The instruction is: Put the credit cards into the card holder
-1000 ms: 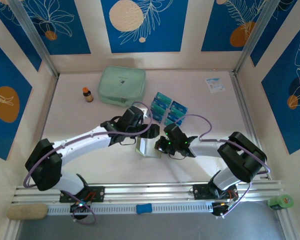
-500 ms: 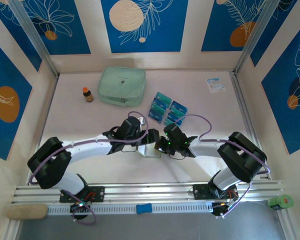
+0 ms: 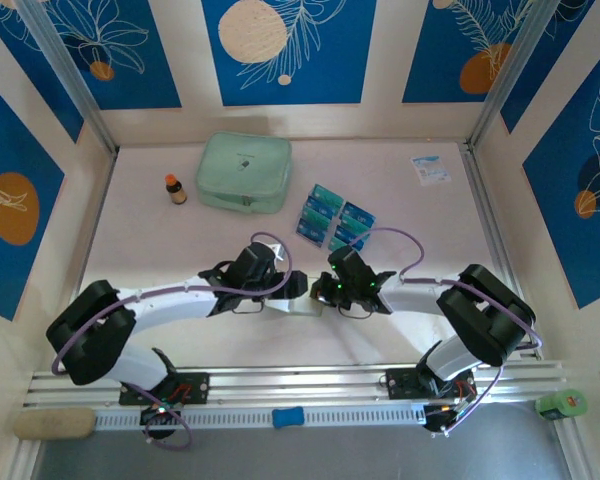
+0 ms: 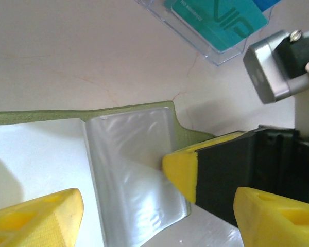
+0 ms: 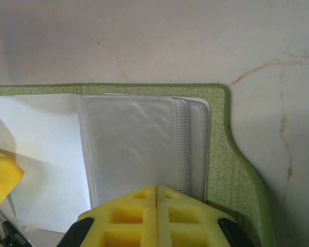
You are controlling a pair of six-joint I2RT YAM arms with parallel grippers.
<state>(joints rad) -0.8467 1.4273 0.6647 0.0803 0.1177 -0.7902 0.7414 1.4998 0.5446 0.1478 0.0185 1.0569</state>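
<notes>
The card holder [image 5: 237, 170], olive green, lies open on the table with its clear plastic sleeves [image 5: 134, 144] and white lining facing up. My right gripper [image 5: 157, 203] is shut, its joined yellow tips resting on the right side of the sleeves. In the left wrist view that same yellow tip [image 4: 181, 172] presses the sleeves [image 4: 131, 164]. My left gripper [image 4: 157, 218] stands open, one finger on each side of the sleeves, holding nothing. From above both grippers meet over the card holder [image 3: 302, 306]. The credit cards [image 3: 337, 220], blue and teal, lie in a clear tray just beyond.
A pale mint zip pouch [image 3: 244, 172] and a small brown bottle [image 3: 175, 188] sit at the back left. A white-and-blue packet [image 3: 430, 168] lies at the back right. Metal rails [image 3: 300, 380] run along the near edge.
My left arm has swung nearer and lowered its gripper over the card holder. The white flap that stood up earlier now lies lower. The right arm has not moved.
</notes>
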